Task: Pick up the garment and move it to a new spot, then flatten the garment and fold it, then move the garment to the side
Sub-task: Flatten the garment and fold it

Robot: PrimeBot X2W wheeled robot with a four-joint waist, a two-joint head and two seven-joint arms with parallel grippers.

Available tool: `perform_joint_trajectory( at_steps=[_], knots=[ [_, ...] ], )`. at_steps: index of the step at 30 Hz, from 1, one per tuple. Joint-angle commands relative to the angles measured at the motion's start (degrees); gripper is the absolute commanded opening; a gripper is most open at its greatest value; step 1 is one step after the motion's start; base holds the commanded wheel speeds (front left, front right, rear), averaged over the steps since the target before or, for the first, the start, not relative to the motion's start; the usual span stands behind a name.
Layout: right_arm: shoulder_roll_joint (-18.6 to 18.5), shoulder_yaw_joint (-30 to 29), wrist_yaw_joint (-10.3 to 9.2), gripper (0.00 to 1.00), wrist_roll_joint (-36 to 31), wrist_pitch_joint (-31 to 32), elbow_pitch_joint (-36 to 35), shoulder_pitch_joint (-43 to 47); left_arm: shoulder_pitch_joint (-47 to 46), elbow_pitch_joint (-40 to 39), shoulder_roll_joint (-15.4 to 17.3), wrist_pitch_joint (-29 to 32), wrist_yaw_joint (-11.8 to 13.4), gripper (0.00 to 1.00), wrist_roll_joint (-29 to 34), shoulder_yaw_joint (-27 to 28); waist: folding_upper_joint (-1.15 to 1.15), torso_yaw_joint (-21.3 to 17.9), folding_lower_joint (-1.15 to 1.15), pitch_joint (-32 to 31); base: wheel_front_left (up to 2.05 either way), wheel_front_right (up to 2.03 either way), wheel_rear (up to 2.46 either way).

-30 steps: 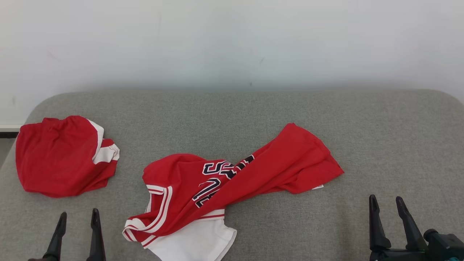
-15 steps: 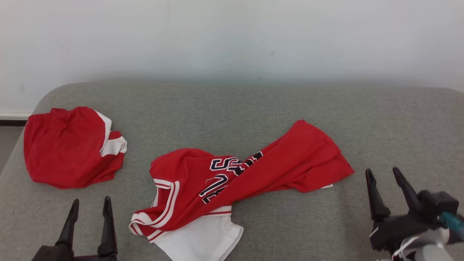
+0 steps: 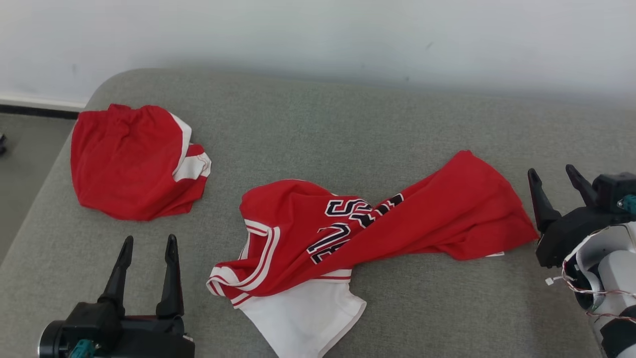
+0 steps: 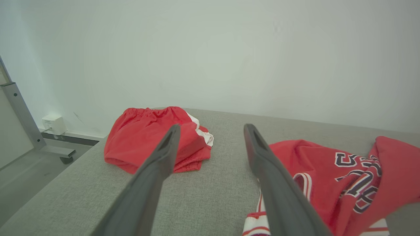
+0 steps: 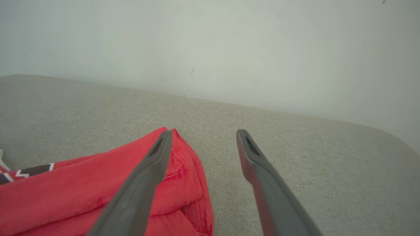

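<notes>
The red jersey [image 3: 387,228] lies crumpled and twisted on the grey cushion [image 3: 318,124], with a white panel spilling out at its near edge. The left gripper [image 3: 149,239] hovers just off the jersey's striped armhole end, its fingers spread and empty. The right gripper [image 3: 551,170] sits just beside the jersey's opposite corner, fingers also spread wide. The red shorts [image 3: 126,161] lie well apart from the jersey. I'd worry about a pinch catching only one layer of the twist, so the cloth lifts bunched or slips free.
</notes>
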Motion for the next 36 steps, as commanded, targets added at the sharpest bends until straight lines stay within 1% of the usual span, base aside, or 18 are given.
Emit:
perform_joint_trajectory(
  at_steps=[1, 10, 17, 18, 20, 24, 28, 32, 36],
  knots=[
    [-1.2, 1.2, -0.13, 1.00, 0.5, 0.8, 2.0, -2.2, -1.2, 0.3, -0.5, -0.2, -0.3, 1.00, 0.5, 0.1, 0.00, 3.4, -0.01, 3.4, 0.00, 0.00, 0.00],
    [-2.8, 6.4, -0.13, 1.00, 2.8, 4.2, 11.0, -7.5, -3.6, 1.3, -1.8, -0.2, -1.1, 1.00, 0.8, 0.7, 0.00, 5.4, -0.01, 6.1, 0.00, 0.00, 0.00],
    [-3.0, 8.3, -0.13, 1.00, 3.7, 3.4, 14.4, -9.6, -4.5, 1.4, -2.4, -0.2, -1.4, 1.00, 1.0, 0.9, 0.00, 5.8, -0.01, 7.3, 0.00, 0.00, 0.00],
    [-3.0, 8.6, -0.13, 0.56, 3.9, 3.2, 14.9, -9.8, -4.6, 1.4, -2.4, -0.2, -1.5, 1.00, 1.0, 1.0, 0.00, 5.8, -0.01, 7.4, 0.00, 0.00, 0.00],
    [-2.8, 9.2, -0.13, 0.00, 4.2, 2.8, 15.7, -10.4, -4.7, 1.4, -2.5, -0.2, -1.3, 1.00, 1.1, 1.2, 0.00, 5.7, -0.01, 7.5, 0.00, 0.00, 0.00],
    [-2.7, 10.2, -0.13, 0.00, 4.6, 0.3, 16.6, -11.1, -4.5, 1.6, -2.6, -0.2, -1.4, 1.00, 1.2, 1.6, 0.00, 5.0, -0.01, 7.1, 0.00, 0.00, 0.00],
    [-2.6, 11.3, -0.13, 0.00, 5.6, -4.1, 16.0, -10.1, -3.3, 1.9, -2.6, -0.2, -1.4, 1.00, 1.5, 2.0, 0.00, 3.8, -0.01, 5.8, 0.00, 0.00, 0.00],
    [-2.4, 12.5, -0.13, 0.00, 7.1, -8.6, 13.1, -7.5, -1.7, 2.1, -2.5, -0.2, -1.4, 1.00, 1.5, 2.7, 0.00, 1.9, -0.01, 4.0, 0.00, 0.00, 0.00],
    [-2.9, 12.8, -0.13, 0.00, 8.5, -10.5, 7.7, -3.5, 0.0, 2.0, -2.2, -0.2, -1.5, 1.00, 1.7, 3.6, 0.00, -0.5, -0.01, 2.4, 0.00, 0.00, 0.00]
  ],
)
